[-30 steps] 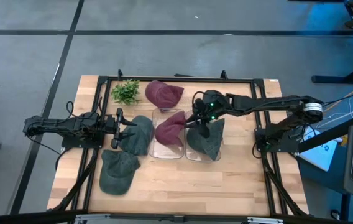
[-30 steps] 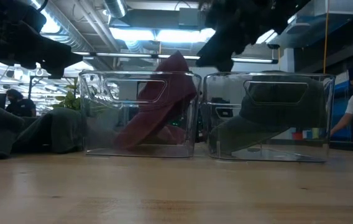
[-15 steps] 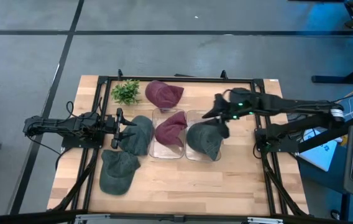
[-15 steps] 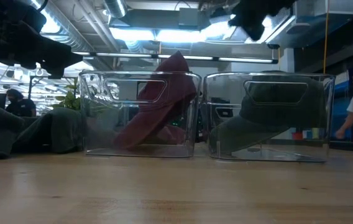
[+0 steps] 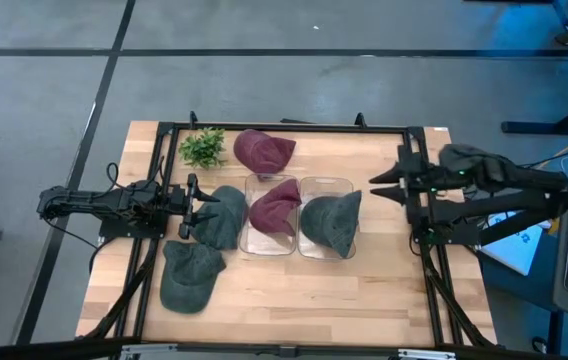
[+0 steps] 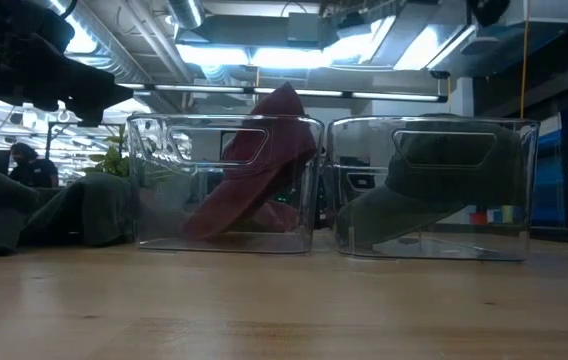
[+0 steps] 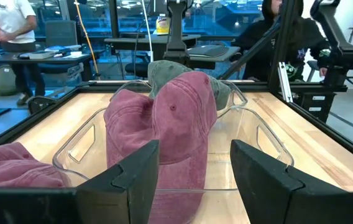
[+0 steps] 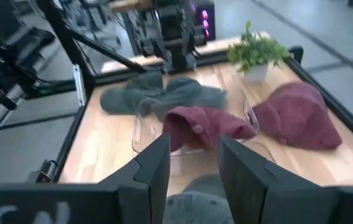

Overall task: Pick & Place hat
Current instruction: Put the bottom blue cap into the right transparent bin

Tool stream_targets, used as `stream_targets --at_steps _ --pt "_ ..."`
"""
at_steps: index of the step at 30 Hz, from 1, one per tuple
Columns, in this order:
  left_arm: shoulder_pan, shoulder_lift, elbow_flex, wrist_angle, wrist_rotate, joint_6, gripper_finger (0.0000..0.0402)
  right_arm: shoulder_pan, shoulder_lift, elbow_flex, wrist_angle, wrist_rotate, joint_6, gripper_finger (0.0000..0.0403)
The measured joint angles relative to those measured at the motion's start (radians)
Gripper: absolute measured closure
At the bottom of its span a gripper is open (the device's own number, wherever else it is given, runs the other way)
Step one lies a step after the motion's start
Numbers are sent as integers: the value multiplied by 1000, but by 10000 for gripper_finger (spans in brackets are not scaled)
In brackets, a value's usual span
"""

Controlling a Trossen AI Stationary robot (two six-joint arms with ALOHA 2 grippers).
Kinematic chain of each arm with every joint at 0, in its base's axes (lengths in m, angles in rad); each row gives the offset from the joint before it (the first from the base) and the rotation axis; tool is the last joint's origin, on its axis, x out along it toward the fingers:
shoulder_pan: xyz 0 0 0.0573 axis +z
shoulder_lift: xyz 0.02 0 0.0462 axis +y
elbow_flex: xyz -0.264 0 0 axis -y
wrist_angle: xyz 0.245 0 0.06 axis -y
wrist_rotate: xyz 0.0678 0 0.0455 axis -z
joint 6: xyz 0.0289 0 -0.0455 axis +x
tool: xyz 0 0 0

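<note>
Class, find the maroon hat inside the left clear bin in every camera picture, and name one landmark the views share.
High view: maroon hat in the bin, centre of table.
Low view: the same hat leans in the left-hand bin.
Left wrist view: it stands just ahead of the open left gripper.
Right wrist view: it lies mid-picture.
Shared landmark: the green hat in the neighbouring bin.

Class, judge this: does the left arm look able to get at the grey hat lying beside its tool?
Probably yes: the left tool is open, right at the grey hat, with nothing between them.
</note>
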Motion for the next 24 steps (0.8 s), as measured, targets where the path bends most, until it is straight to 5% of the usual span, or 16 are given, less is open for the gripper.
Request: stream_targets --at_steps 11,24 --pt "0 0 0 0 0 0 208 55 -388 -571 613 -60 111 272" --pt "0 0 0 0 0 0 208 69 -650 -798 708 -57 47 272"
